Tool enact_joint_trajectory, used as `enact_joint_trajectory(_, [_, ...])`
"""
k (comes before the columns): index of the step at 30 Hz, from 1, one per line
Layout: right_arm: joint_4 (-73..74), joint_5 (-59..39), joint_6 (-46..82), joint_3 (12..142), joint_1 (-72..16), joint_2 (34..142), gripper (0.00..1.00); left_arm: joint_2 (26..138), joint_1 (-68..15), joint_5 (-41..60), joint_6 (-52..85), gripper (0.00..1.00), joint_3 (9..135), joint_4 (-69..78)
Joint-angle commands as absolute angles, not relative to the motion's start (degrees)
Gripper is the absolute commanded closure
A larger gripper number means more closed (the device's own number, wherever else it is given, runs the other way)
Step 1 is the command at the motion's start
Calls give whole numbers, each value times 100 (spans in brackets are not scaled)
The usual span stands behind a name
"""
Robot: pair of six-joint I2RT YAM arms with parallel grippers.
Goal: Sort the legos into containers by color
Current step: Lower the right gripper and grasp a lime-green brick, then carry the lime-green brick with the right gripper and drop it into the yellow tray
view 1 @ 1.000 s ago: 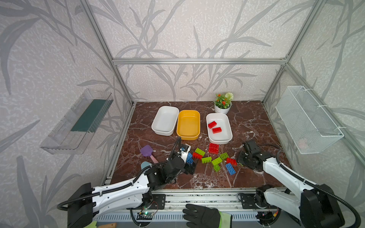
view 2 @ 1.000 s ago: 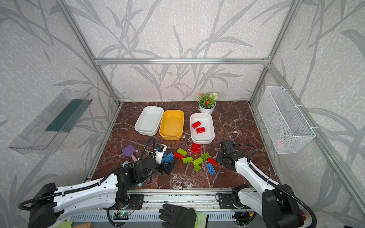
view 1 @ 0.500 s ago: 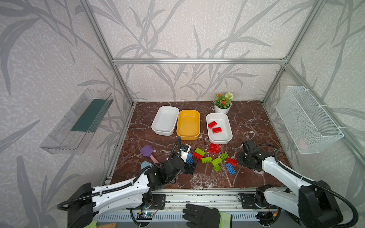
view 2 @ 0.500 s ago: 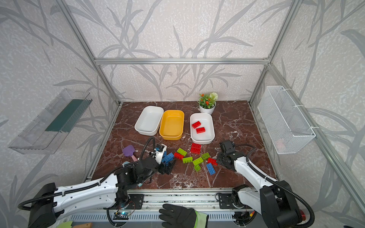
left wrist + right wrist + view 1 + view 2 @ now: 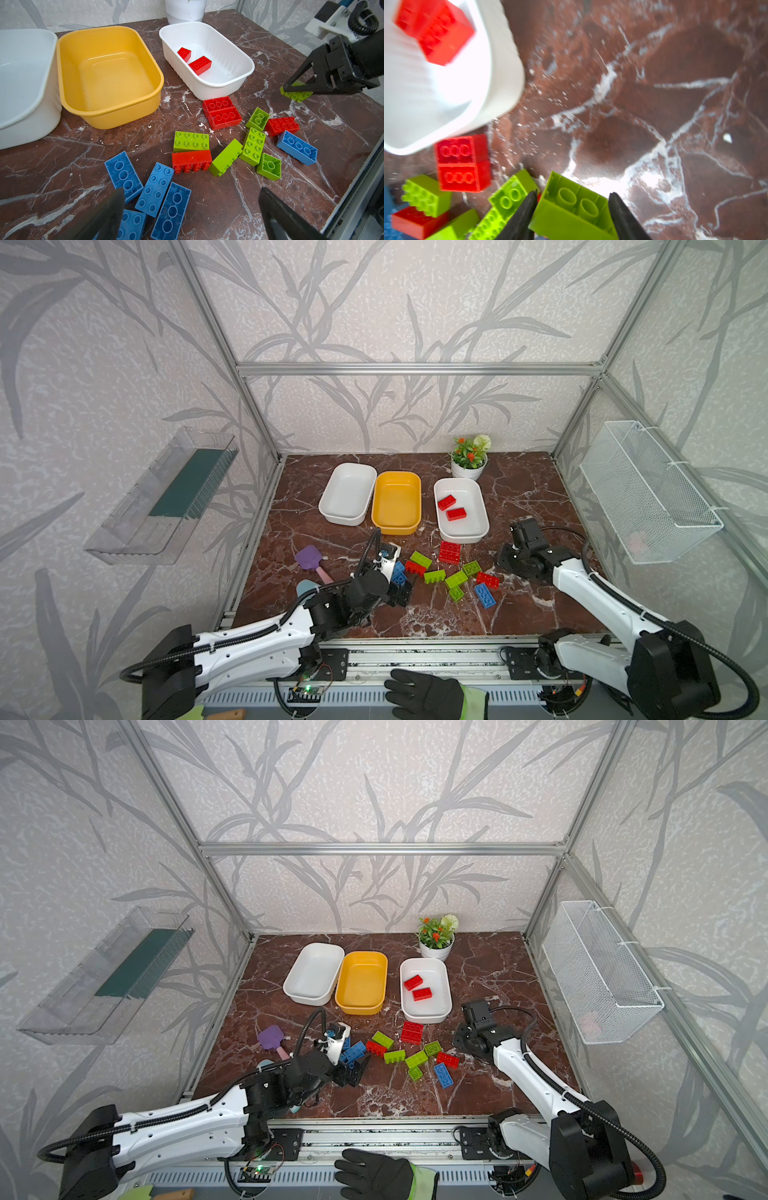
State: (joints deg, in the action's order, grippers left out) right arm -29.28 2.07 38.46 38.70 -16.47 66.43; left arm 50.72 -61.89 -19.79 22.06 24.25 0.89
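1. The desk (image 5: 519,489): polished brown stone look, white-veined, glossy with glare.
2. The legos (image 5: 191,142): hard, smooth plastic with a slight sheen; the lime lego (image 5: 571,216) shines too.
3. The yellow tub (image 5: 110,118): smooth, glossy plastic.
4. The white tub (image 5: 218,91): plastic with a finely ribbed wall.
5. The basket (image 5: 648,497): white wire mesh.
6. The frame rail (image 5: 415,369): matt bare metal.

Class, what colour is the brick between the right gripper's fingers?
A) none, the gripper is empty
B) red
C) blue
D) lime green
D: in the right wrist view the right gripper clamps a lime green brick by its sides.
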Motion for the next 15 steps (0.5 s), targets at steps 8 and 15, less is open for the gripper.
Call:
enact_joint_trajectory(8, [-2726,-143,3352,5490,-1670,7882,56,5206,-6214,-2363,2123,1,2433,29])
enact_joint_trajectory(15, [-2617,-369,3218,6455,-1891,8843,58,5352,-6205,-2634,2096,1,2531,-26])
